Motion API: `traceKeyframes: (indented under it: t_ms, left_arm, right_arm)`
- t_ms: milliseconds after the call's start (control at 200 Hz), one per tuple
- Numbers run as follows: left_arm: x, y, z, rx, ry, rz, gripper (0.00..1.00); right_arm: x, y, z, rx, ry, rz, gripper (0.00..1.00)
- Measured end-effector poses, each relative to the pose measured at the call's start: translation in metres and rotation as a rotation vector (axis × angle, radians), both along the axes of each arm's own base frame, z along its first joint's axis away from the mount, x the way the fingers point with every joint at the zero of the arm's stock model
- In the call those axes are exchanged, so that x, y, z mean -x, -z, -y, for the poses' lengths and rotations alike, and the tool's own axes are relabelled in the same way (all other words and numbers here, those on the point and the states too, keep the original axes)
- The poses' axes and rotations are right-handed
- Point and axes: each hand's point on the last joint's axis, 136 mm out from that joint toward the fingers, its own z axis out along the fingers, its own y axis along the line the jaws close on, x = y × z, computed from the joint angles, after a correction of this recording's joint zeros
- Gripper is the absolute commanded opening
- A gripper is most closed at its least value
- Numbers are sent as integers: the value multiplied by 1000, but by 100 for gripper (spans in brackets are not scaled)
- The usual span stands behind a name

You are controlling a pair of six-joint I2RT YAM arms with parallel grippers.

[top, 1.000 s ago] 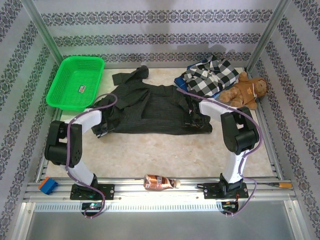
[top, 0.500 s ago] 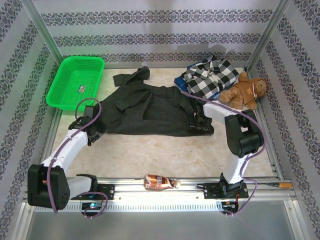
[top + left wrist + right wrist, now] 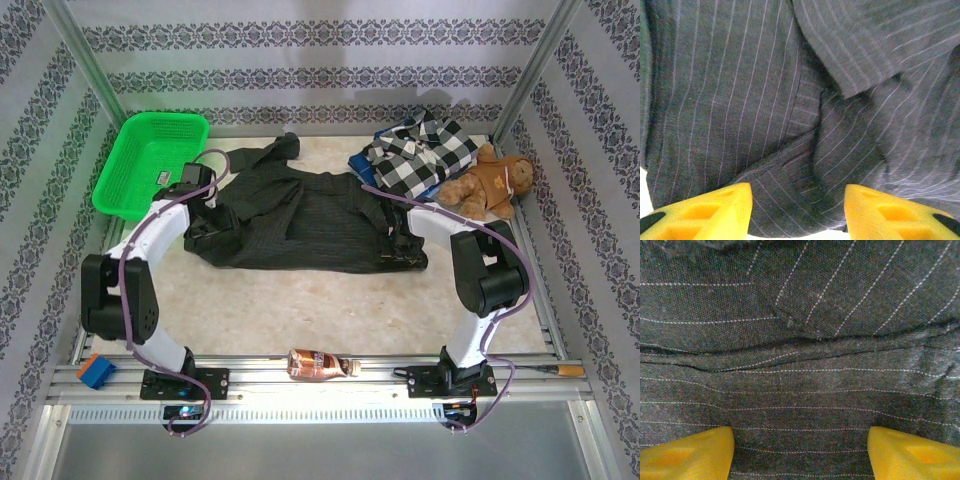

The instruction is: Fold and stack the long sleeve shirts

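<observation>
The dark charcoal pinstriped shirt (image 3: 300,215) lies spread across the middle of the table, one sleeve (image 3: 262,155) reaching toward the back. My left gripper (image 3: 208,212) hovers over its left side, open, yellow fingertips (image 3: 705,215) apart above creased fabric (image 3: 790,100) near a hem edge. My right gripper (image 3: 398,238) is at the shirt's right end, open, its fingertips (image 3: 690,455) wide apart with flat striped cloth (image 3: 800,380) beneath them. The black-and-white checked shirt (image 3: 422,150) sits folded at the back right on a blue garment (image 3: 362,160).
A green basket (image 3: 150,165) stands at the back left, close to my left wrist. A brown teddy bear (image 3: 490,182) lies beside the checked shirt. On the front rail are a brown bottle (image 3: 320,365) and a blue block (image 3: 97,370).
My left gripper stayed at the shirt's left edge, then rose and moved back over its left side nearer the basket. The right gripper barely moved.
</observation>
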Motion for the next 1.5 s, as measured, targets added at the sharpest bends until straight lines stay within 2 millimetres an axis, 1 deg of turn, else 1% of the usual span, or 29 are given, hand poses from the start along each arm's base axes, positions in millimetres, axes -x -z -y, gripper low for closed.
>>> traceKeyframes:
  t_ms: [65,185,380,535,635,859,969,1099,1259,1389,1469,1499]
  left_arm:
    - [5,9,0,-10,33,-40,49]
    - [12,20,-1,-33,82,-93,49]
    - [20,40,-7,-87,137,-173,49]
    - [19,52,-12,-123,161,-202,49]
    - [16,55,-13,-135,174,-209,49]
    - [0,62,-11,-160,206,-211,46]
    - [-2,67,-8,-162,223,-221,45]
    - [0,70,-7,-164,238,-235,44]
    - [2,71,-6,-168,257,-238,35]
    - [4,72,-7,-173,259,-245,13]
    - [6,73,-10,-186,252,-254,8]
    - [6,73,-11,-192,248,-255,6]
  right_arm:
    - [1,0,0,1,-1,-3,71]
    - [1,0,0,1,-1,-5,71]
    - [2,0,0,0,-2,-11,71]
    - [2,0,0,3,-10,-19,71]
    - [3,0,0,5,-17,-23,71]
    - [2,0,2,-1,-13,-27,71]
    - [2,0,2,-1,-12,-30,71]
    - [2,0,2,1,-12,-35,71]
    - [2,-1,3,2,-9,-38,71]
    - [2,0,3,3,-8,-41,71]
    - [2,0,3,3,-7,-42,70]
    - [2,0,3,3,-7,-42,67]
